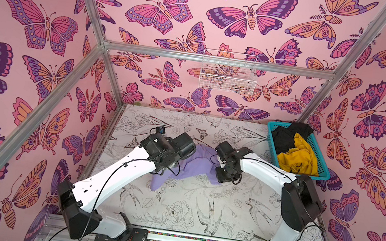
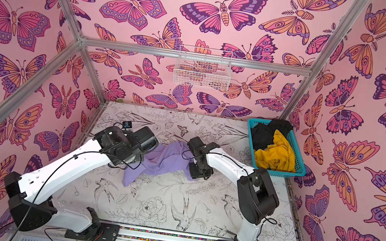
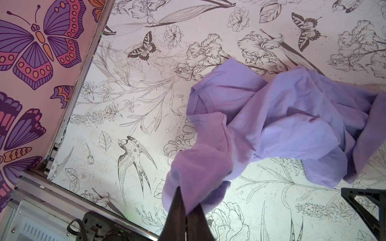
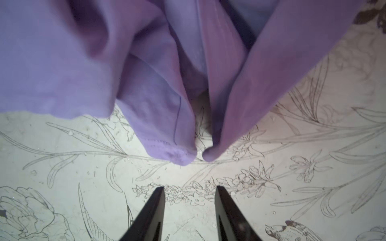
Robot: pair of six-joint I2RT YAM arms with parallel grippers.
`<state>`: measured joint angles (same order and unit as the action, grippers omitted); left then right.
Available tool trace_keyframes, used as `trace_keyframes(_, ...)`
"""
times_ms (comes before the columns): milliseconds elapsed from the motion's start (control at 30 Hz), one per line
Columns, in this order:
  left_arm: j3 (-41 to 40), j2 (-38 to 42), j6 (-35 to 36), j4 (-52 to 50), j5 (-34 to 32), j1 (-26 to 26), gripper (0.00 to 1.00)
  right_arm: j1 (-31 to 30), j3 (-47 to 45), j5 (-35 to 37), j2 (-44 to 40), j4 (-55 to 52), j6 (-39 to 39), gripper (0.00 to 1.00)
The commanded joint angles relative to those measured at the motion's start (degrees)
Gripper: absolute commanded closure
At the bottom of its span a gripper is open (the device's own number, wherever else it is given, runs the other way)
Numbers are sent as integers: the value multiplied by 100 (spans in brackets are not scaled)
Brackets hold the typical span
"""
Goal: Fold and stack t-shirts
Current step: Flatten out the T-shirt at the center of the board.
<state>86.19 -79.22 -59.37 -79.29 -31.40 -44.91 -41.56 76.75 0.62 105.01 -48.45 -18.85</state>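
Clamps the left pincer (image 3: 187,205) on a bunched edge of the purple shirt (image 3: 282,116), crumpled mid-surface (image 4: 83,167). Holds the right pincer (image 4: 189,187) apart, empty, just short of the cloth. Leaves the yellow shirt (image 1: 299,156) and black shirt (image 1: 283,138) heaped in the basket (image 1: 320,170).

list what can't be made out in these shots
Both top views: the left arm and right arm cover much of the lavender t-shirt and hide the jaws of the left gripper.
Right wrist view: the frame edge cuts that shirt off; the cloth is blurred.
Both top views: the yellow t-shirt partly buries the black t-shirt in the basket.
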Motion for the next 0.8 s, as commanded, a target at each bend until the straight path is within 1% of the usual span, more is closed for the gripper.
trace_keyframes(0,-68,61,73,-58,-58,25,99,5,277,-9,267,68,170,55)
trace_keyframes(200,36,65,198,-96,-187,34,99,43,268,-139,544,136,229,55)
trace_keyframes(300,71,48,229,-105,-220,52,99,50,197,-159,525,186,219,59)
trace_keyframes(333,89,37,232,-118,-226,52,99,58,176,-150,520,185,215,65)
trace_keyframes(367,112,30,239,-117,-226,54,99,65,175,-142,505,166,231,73)
trace_keyframes(400,124,19,250,-114,-227,54,99,65,186,-135,486,136,220,84)
trace_keyframes(433,142,3,251,-119,-241,60,99,67,192,-120,453,90,217,100)
trace_keyframes(533,220,-37,288,-163,-321,61,99,57,407,-52,316,-468,162,100)
trace_keyframes(600,359,-65,270,-335,-523,70,99,6,562,245,-6,-931,62,100)
trace_keyframes(667,597,-76,221,-618,-681,100,99,-60,780,525,-557,-1508,-49,100)
trace_keyframes(767,967,100,217,-992,-628,97,99,-117,1077,626,-1404,-2232,-211,100)
